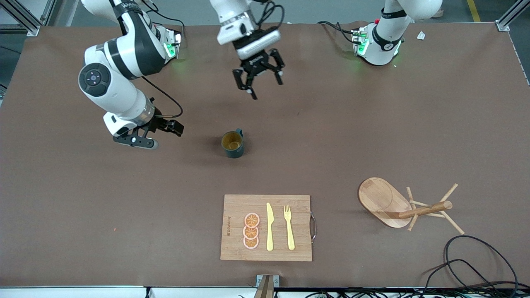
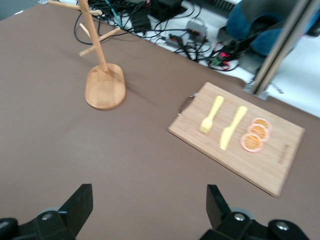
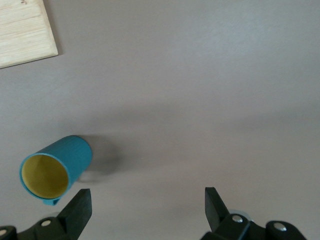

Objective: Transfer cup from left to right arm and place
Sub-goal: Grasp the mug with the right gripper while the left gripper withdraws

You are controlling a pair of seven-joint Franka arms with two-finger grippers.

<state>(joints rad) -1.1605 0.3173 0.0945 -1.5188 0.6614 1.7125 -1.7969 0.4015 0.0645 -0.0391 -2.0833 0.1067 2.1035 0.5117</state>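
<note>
The cup [image 1: 232, 144] stands upright on the brown bench [image 1: 372, 136], near the middle. It is dark teal with a yellowish inside, and its handle points toward the robots' bases. Nothing touches it.

The left pincer [image 1: 260, 78] hangs in the air over bare bench, between the cup and the bases. Its two fingers are spread wide apart and hold nothing. In the left wrist view the same fingers [image 2: 80, 205] show dark and far apart.

The right pincer [image 1: 154, 133] is high over the bench, beside the cup, toward the right arm's end. Its fingers are apart too and it is empty. In the right wrist view the cup [image 3: 55, 167] shows near one of its fingers [image 3: 77, 210], but they do not touch.

Nearer to the front camera than the cup lies a wooden cutting board [image 1: 234, 207]. On it are three orange slices [image 1: 251, 231], a yellow knife [image 1: 269, 227] and a yellow fork [image 1: 289, 227]. A wooden mug tree [image 1: 397, 205] stands toward the left arm's end. Black cables [image 1: 476, 265] lie near it at the bench edge.
</note>
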